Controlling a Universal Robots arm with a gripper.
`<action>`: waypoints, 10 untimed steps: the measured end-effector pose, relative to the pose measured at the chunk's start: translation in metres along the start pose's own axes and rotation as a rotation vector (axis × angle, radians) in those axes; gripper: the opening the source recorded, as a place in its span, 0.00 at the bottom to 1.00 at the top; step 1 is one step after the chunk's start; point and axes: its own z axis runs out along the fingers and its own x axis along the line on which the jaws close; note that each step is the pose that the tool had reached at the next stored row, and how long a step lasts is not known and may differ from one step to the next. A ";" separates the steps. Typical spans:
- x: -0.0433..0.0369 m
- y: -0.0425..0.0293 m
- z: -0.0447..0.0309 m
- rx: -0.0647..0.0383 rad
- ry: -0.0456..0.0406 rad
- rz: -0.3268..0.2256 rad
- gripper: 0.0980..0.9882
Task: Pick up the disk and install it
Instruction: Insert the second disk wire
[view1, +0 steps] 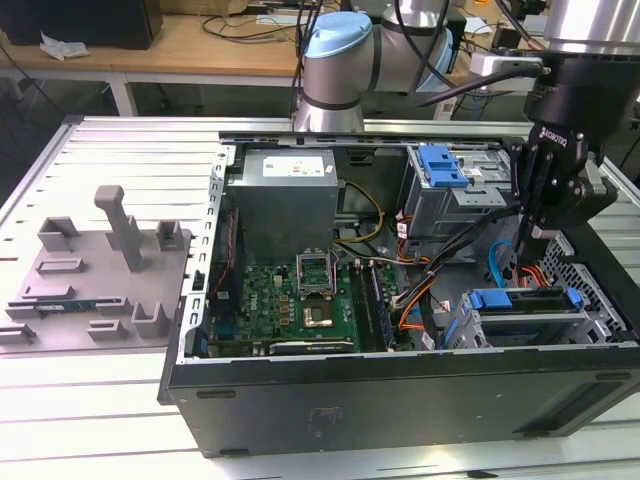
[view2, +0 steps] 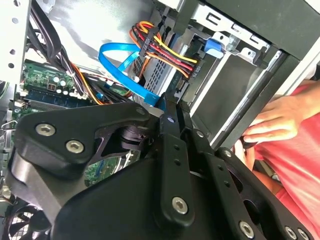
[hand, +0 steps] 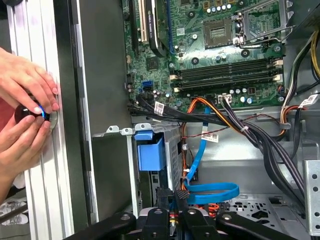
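End effector (view1: 530, 262) shut on something, above disk (view1: 525, 299).

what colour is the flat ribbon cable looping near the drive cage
Bright blue. The flat ribbon cable shows best in the second wrist view, beside the red, yellow and black wire bundle.

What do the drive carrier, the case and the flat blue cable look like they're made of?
Disk carrier: bright blue, matte, uniformly coloured, likely moulded plastic. Computer case: dark painted outer wall with bare grey sheet inside and punched vents, probably steel. Blue cable: flat glossy ribbon curving in a loop, so a flexible plastic jacket.
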 end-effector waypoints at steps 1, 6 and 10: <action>0.0009 -0.0001 0.0003 0.000 -0.0031 0.000 0.07; 0.0022 -0.0001 0.0007 -0.001 -0.0091 0.000 0.07; 0.0049 0.0001 0.0015 0.000 -0.0149 0.000 0.07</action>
